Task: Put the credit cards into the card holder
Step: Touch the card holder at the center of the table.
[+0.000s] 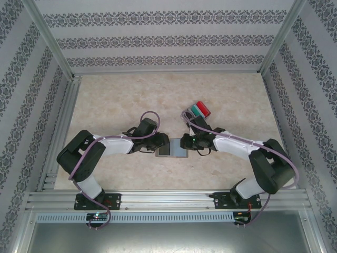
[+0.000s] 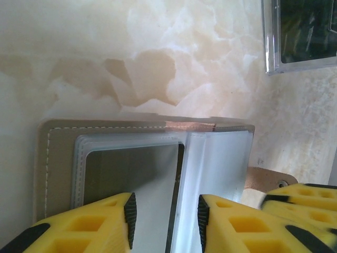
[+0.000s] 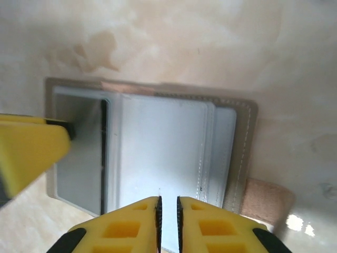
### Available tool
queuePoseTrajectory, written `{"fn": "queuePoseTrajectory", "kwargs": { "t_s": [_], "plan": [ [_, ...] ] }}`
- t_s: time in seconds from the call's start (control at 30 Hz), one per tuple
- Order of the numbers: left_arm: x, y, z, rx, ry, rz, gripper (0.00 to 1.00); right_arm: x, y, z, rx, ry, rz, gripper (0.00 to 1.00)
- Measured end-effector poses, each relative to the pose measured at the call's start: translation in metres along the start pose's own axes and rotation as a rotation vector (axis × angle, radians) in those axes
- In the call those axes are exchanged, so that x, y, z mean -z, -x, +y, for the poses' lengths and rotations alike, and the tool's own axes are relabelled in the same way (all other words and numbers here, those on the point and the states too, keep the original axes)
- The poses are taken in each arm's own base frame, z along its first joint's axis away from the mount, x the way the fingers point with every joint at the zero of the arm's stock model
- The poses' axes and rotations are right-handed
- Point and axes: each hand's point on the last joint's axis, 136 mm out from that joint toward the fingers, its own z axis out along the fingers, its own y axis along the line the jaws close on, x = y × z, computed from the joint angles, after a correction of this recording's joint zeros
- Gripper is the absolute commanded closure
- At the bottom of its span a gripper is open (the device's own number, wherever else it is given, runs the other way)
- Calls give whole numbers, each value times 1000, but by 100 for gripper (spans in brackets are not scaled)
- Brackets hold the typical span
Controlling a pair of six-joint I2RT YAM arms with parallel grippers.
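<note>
The card holder (image 1: pixel 179 152) lies open flat on the table between my two grippers. A dark credit card (image 2: pixel 126 168) sits inside the clear sleeve of its left panel (image 3: pixel 79 163). The right panel holds pale clear sleeves (image 3: pixel 158 142). My left gripper (image 2: pixel 166 216) is open, its fingers astride the holder's fold, just above the sleeves. My right gripper (image 3: pixel 168 221) hovers over the right panel, its jaws a narrow slit apart with nothing seen between them. A stack of red and teal credit cards (image 1: pixel 200 110) lies at the back right, behind the right arm.
The holder's tan clasp strap (image 3: pixel 266 200) sticks out from its right edge. A shiny-edged dark object (image 2: pixel 300 37) lies beyond the holder in the left wrist view. The left gripper's yellow finger (image 3: pixel 31 153) reaches over the holder's left panel. Aluminium rails border the marble-patterned tabletop (image 1: pixel 110 100).
</note>
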Motion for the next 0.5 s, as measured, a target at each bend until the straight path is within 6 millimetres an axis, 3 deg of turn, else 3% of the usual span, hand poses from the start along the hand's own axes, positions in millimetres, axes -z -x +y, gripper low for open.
{"fn": "queuePoseTrajectory", "kwargs": {
  "t_s": [0.17,0.33,0.43,0.5],
  "plan": [
    [5,3,-7,-21,11,5,53,56,56,-3,59,-49,-219,56],
    [13,25,-47,-73,-43,-33,51,110,122,-26,83,-150,-371,54],
    [16,37,-69,-94,-86,-59,49,124,150,-43,80,-201,-398,46],
    [14,39,-73,-96,-94,-59,49,125,164,-57,71,-227,-383,44]
  ]
}}
